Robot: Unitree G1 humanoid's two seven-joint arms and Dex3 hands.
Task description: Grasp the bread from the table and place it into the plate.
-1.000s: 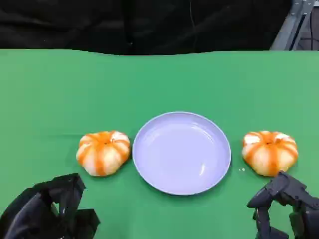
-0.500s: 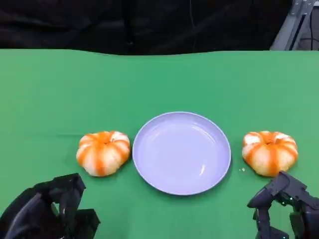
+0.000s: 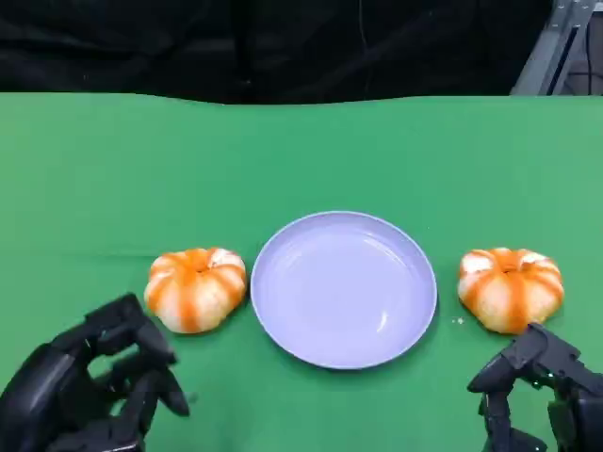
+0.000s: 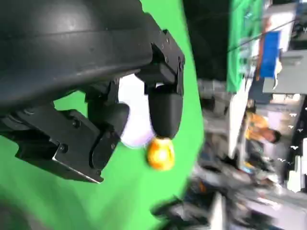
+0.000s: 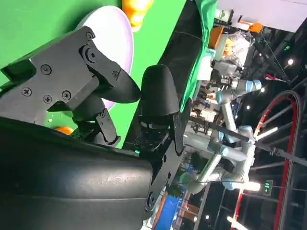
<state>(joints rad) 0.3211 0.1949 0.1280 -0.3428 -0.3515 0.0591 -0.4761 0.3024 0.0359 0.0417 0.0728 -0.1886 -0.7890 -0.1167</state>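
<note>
Your left hand [image 3: 89,391], fingers apart and empty, sits at 7 o'clock of the plate [image 3: 343,288], near the left bread [image 3: 195,288]. Right hand [image 3: 537,391]: fingers apart, empty.

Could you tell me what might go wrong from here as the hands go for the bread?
The left bread lies right beside the plate, so the left hand, open and just short of it, could nudge the plate's rim while closing. With another bread close to the right hand, both hands might reach at once and collide above the plate.
</note>
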